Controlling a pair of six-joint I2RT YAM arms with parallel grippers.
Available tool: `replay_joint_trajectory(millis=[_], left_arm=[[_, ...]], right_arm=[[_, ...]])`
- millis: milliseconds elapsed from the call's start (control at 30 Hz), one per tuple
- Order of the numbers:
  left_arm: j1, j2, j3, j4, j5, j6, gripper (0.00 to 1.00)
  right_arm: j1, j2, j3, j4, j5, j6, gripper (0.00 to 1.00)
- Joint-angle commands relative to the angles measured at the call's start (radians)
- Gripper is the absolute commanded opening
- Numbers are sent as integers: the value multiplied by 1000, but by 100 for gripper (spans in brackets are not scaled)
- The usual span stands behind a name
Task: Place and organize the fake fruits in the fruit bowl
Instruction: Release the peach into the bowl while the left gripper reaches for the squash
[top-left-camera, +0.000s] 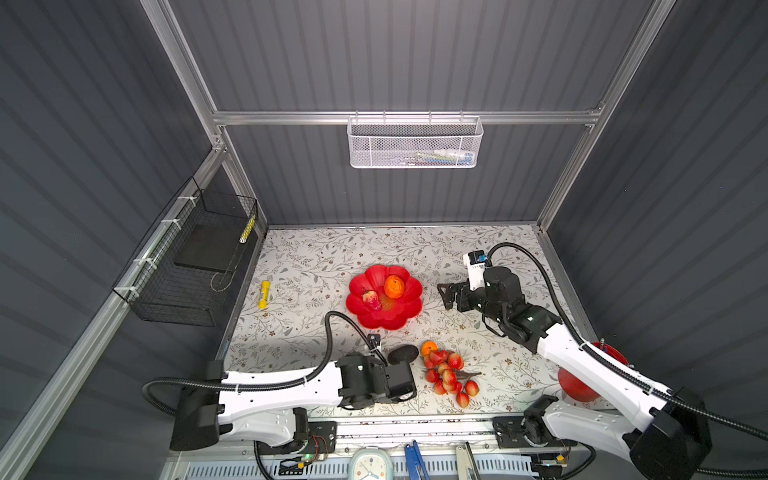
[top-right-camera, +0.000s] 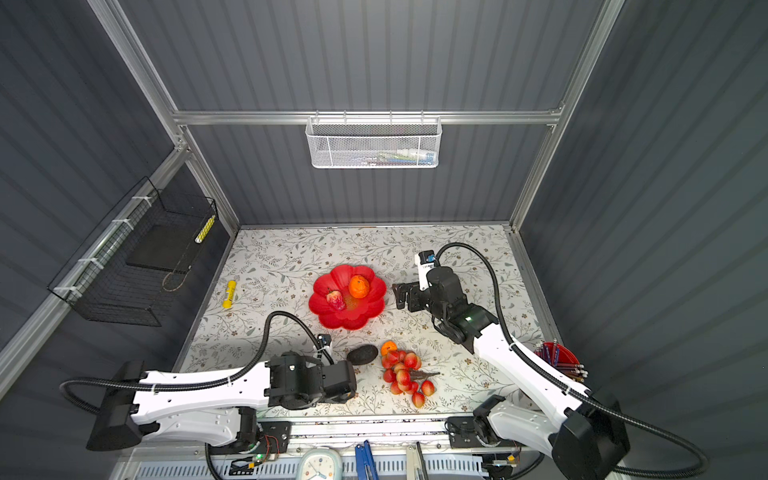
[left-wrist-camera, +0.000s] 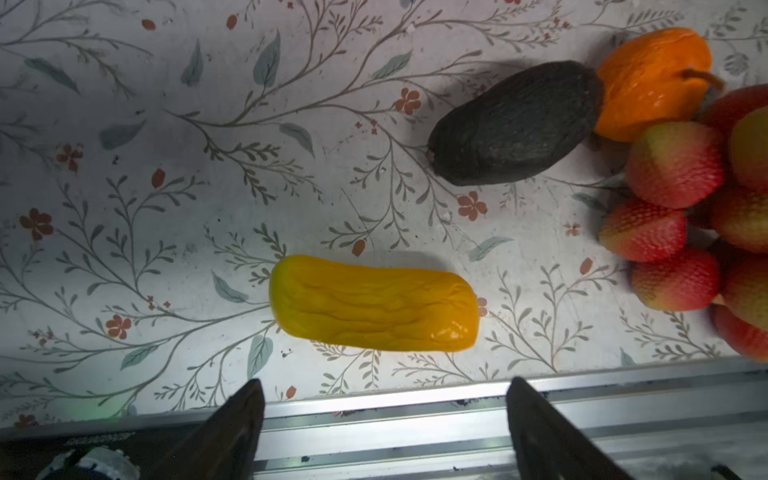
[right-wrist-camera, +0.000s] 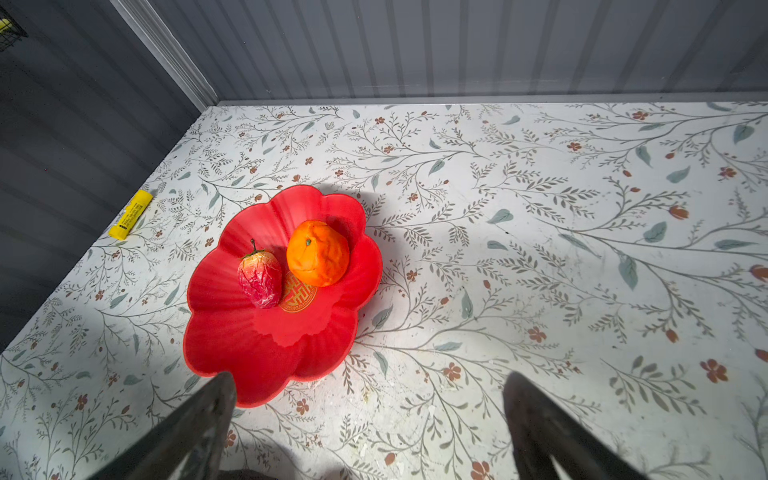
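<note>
Floral tabletop (right-wrist-camera: 540, 208): fruit bowl (right-wrist-camera: 249, 353) sits just ahead of the wide, empty right end effector (right-wrist-camera: 370, 376). Left end effector (left-wrist-camera: 384, 382), also wide, hangs over the yellow squash (left-wrist-camera: 372, 305); probably next: descend and close.

1. Light falls from above: the tabletop (top-left-camera: 316, 257) is bright, the ribbed walls (top-left-camera: 395, 62) dim.
2. A soft shadow darkens the tabletop's near left corner in both top views.
3. Glare glints on the yellow squash-like piece (left-wrist-camera: 374, 307) and the fruit bowl (right-wrist-camera: 270, 365).
4. On the left gripper (left-wrist-camera: 384, 390), the fingers (left-wrist-camera: 232, 432) look dark and out of focus.
</note>
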Motion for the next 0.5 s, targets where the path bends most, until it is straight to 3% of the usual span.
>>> replay_joint_trajectory(millis=[0, 233, 467], left_arm=[[-26, 3, -40, 5, -36, -188, 94], [-32, -140, -233, 241, -47, -284, 93], [-32, -138, -300, 362, -37, -294, 92]], right_arm=[[-6, -25, -18, 43, -18, -11, 99], [-8, -33, -23, 41, -16, -18, 99], [-9, -28, -27, 44, -22, -11, 99]])
